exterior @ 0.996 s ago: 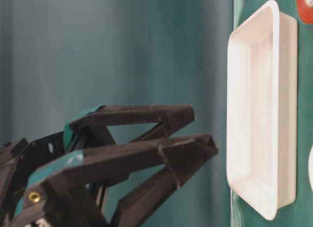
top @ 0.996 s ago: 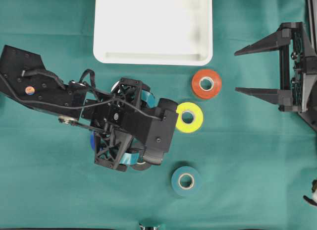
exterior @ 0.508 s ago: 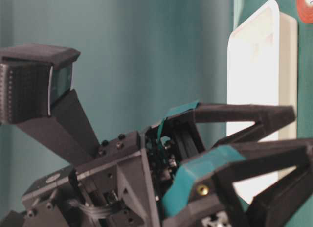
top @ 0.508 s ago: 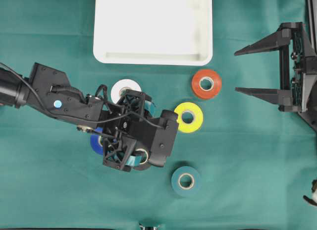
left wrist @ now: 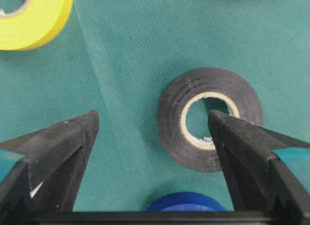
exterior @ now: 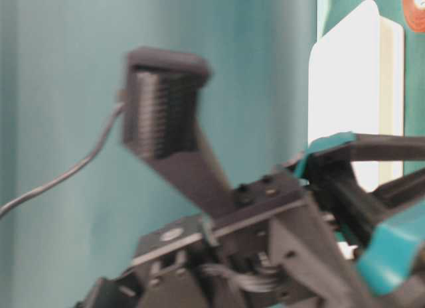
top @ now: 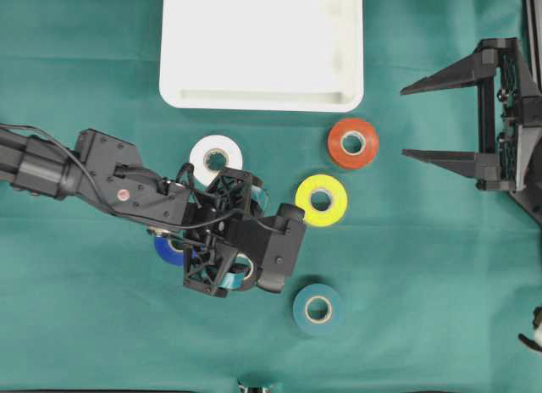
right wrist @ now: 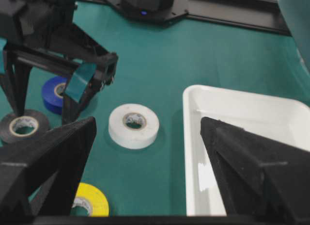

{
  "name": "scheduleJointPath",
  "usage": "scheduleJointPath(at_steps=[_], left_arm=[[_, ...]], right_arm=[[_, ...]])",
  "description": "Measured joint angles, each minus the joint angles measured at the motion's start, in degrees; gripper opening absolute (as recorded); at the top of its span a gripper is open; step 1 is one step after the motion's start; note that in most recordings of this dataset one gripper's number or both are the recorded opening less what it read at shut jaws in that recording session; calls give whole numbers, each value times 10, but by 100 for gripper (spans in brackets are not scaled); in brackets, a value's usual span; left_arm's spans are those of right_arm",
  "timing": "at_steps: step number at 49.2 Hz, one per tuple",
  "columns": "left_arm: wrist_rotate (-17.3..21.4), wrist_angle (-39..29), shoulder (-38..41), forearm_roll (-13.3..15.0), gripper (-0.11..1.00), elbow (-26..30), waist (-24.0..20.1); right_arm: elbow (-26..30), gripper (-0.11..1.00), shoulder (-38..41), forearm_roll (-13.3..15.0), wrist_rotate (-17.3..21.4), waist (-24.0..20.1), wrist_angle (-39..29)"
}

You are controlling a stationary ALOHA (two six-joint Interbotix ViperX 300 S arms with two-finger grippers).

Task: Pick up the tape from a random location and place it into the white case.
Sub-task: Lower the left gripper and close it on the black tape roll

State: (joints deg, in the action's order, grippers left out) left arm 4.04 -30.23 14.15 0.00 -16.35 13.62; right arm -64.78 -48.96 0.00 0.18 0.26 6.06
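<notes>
Lying at the top of the overhead view, the white case [top: 261, 47] holds nothing that can be seen: its floor is bare white inside the raised rim. The right wrist view shows one corner of it, likewise bare.

The counter [top: 423, 266] is covered in a teal-green cloth, and the tape rolls sit flat on it below the case. A white roll [top: 215, 157] lies nearest the case's lower left corner, an orange roll [top: 353, 142] just below its lower right corner, a yellow roll [top: 321, 200] below and left of the orange one, and a teal roll [top: 318, 308] lower still, well apart from the case. A blue roll [top: 167, 251] peeks out from under the left arm. In the table-level view the backdrop is a plain teal surface, and the frame is blurred.

The black tape roll [left wrist: 210, 118] lies flat on the cloth directly under the left hand [left wrist: 152, 125], mostly hidden by it from overhead. In the left wrist view the hand's fingers stand wide apart, and the roll sits toward the right finger [left wrist: 242, 147], whose tip overlaps the roll's core hole; the left finger is clear of it on bare cloth. Whether that tip touches the roll cannot be told. The blue roll's edge shows just below the black one, and the yellow roll at the upper left.

The right hand [top: 419, 122] hangs at the right edge of the counter, fingers spread apart, holding nothing, well away from all the rolls.
</notes>
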Motion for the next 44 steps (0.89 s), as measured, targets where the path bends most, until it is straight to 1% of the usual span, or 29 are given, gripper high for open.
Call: scheduleJointPath(at_steps=[17, 37, 39, 41, 44], left_arm=[[2, 7, 40, -1, 98, -1, 1], [2, 20, 47, -1, 97, -5, 1], [2, 19, 47, -1, 95, -5, 1], [2, 19, 47, -1, 91, -5, 1], [2, 18, 47, -1, 76, -5, 1]], right_arm=[[0, 91, -1, 0, 0, 0, -8], [0, 91, 5, 1, 0, 0, -9], [0, 91, 6, 0, 0, 0, -9], [0, 91, 6, 0, 0, 0, -8], [0, 91, 6, 0, 0, 0, -9]])
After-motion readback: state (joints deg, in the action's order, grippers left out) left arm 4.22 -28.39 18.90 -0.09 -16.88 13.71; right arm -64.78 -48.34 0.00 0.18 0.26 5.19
